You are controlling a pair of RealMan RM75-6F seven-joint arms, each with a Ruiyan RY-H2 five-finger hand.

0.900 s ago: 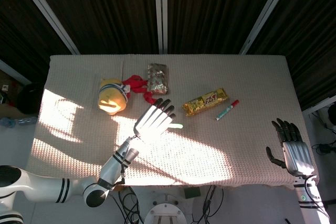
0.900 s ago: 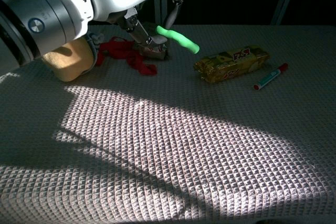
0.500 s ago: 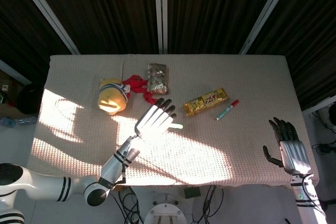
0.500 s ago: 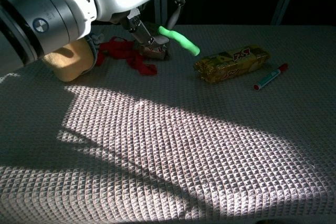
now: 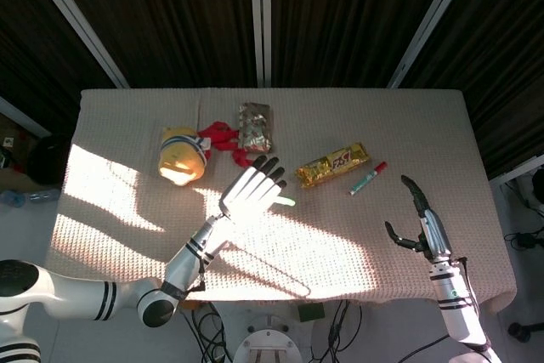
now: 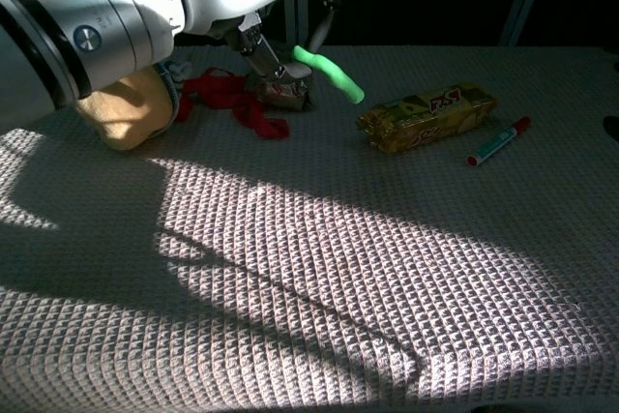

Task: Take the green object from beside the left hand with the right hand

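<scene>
The green object [image 6: 329, 73] is a short bright green stick. It juts out to the right from between the fingers of my left hand [image 6: 253, 9], clear of the cloth. From the head view only its tip [image 5: 287, 202] shows past my left hand [image 5: 251, 193], which hovers over the table's middle with its fingers stretched out. My right hand [image 5: 422, 225] is open and turned edge-on above the front right of the table, well to the right of the green object. It holds nothing.
A yellow plush toy [image 5: 181, 155], a red cord [image 5: 223, 138] and a foil packet [image 5: 255, 127] lie behind the left hand. A yellow snack bar [image 5: 332, 165] and a red-capped marker [image 5: 367, 178] lie between the two hands. The table's front edge [image 5: 357, 295] is near.
My right hand has moved left and inward over the table and turned edge-on. The left hand with the green object has barely shifted.
</scene>
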